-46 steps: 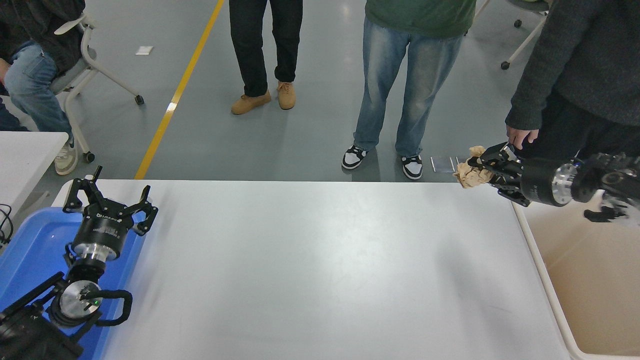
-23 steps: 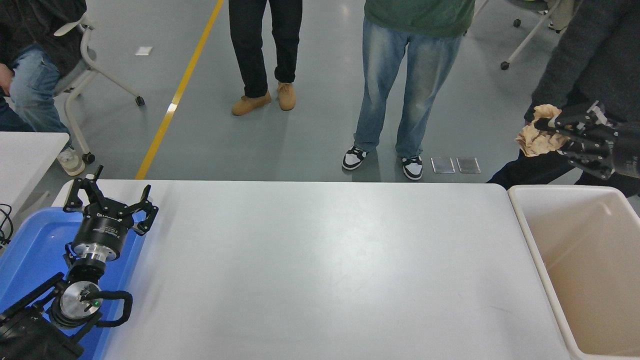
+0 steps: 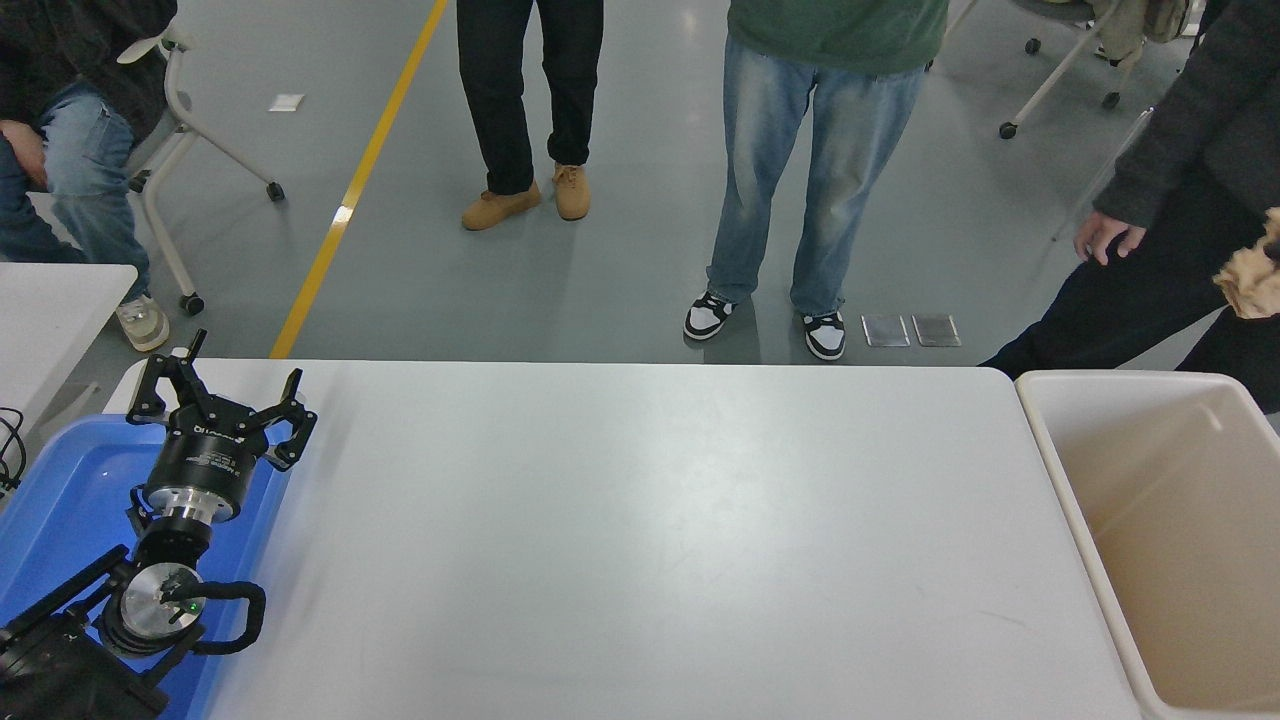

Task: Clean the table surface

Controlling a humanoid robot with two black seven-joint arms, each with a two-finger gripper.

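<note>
The table surface (image 3: 640,540) is a wide light-grey top and nothing lies on the part I see. A crumpled wad of brown paper (image 3: 1250,280) hangs in the air at the right edge, above the far end of the beige bin (image 3: 1060,470). The right gripper itself is past the picture's right edge. My left gripper (image 3: 215,400) is parked at the lower left over a blue tray (image 3: 60,500), its fingers spread open and empty.
Three people stand at the far side; the one at the far right has a hand (image 3: 1105,235) near the paper wad. A seated person and a chair (image 3: 190,130) are at the upper left. A smaller white table (image 3: 50,300) stands at the left.
The right gripper carried the paper wad up and to the right, from the table's far right corner to the picture's right edge. The person at the right stepped back. The left arm has not moved.
</note>
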